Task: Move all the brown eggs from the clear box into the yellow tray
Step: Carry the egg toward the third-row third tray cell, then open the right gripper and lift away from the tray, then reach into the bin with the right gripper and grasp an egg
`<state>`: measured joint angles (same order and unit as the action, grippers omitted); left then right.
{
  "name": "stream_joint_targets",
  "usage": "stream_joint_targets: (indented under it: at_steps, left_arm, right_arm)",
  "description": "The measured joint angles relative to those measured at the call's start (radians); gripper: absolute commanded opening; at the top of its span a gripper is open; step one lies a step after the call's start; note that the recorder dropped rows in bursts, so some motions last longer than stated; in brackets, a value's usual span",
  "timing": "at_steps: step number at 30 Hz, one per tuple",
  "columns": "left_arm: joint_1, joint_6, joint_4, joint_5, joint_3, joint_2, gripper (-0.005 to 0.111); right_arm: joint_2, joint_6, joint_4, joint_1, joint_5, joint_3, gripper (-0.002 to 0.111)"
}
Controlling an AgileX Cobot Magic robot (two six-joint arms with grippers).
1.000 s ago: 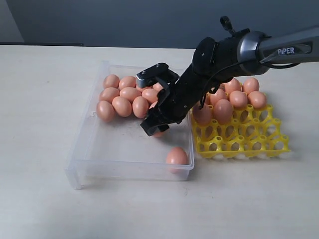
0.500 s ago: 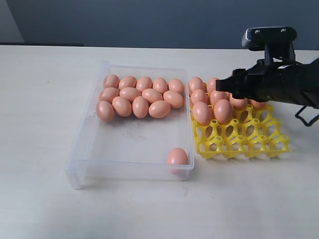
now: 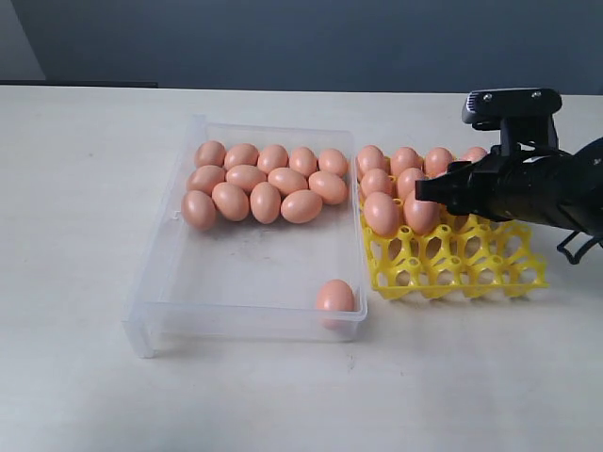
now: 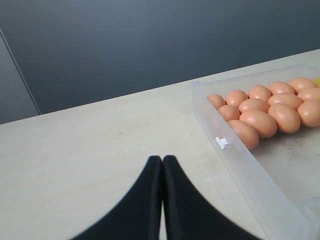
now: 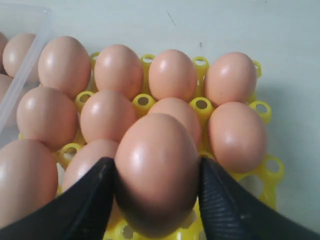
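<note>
Orange-brown eggs [image 3: 264,184] are noted bunched at the far end of the clear box [image 3: 155,282], with a stray egg [image 3: 334,297] against its near wall. The right gripper [image 3: 429,188] hangs over the yellow tray [image 3: 471,273].

Left wrist: the left gripper [image 4: 162,162] is pinched together, empty, beside the box.

Right wrist: a held egg [image 5: 156,165] is clamped across its waist above the tray's filled rows.

The shell is judged smooth, light and crackable; a gentle grip at the waist is advised.

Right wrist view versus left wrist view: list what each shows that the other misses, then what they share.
Right only: a smooth orange-brown egg clamped between the right jaws, over the bright yellow plastic egg tray, more eggs seated in its cups. Left only: the left jaws pressed shut, and a dark wall. Both: the transparent plastic box with eggs inside, and the pale tabletop.
</note>
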<state>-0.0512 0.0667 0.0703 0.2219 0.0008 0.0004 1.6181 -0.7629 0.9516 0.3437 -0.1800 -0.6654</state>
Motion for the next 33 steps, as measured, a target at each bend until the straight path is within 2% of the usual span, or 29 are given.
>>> stream_joint_targets:
  at_steps: [4,7,15,19,25,29,33]
  left_arm:
    - [0.000,0.000,0.000,0.000,0.000,0.000,0.000]
    - [0.000,0.000,0.000,0.000,0.000,0.000,0.000]
    - [0.000,0.000,0.000,0.000,0.000,0.000,0.000]
    - [0.000,0.000,0.000,0.000,0.000,0.000,0.000]
    - [0.000,0.000,0.000,0.000,0.000,0.000,0.000]
    - [0.000,0.000,0.000,0.000,0.000,0.000,0.000]
    - [0.000,0.000,0.000,0.000,0.000,0.000,0.000]
  right_arm:
    - [0.017,0.000,0.000,0.000,0.000,0.000,0.056]
    - [0.021,0.002,0.000,0.000,-0.002,0.000,0.063]
    - [0.021,0.002,0.000,0.000,-0.024,0.000,0.064]
    - [0.006,0.002,0.000,0.000,0.074,-0.043,0.064]
    - [0.007,-0.026,-0.043,0.027,0.366,-0.238,0.064]
    - [0.086,-0.034,-0.067,0.090,0.433,-0.381,0.064]
    - [0.204,0.075,-0.063,0.140,0.507,-0.515,0.064]
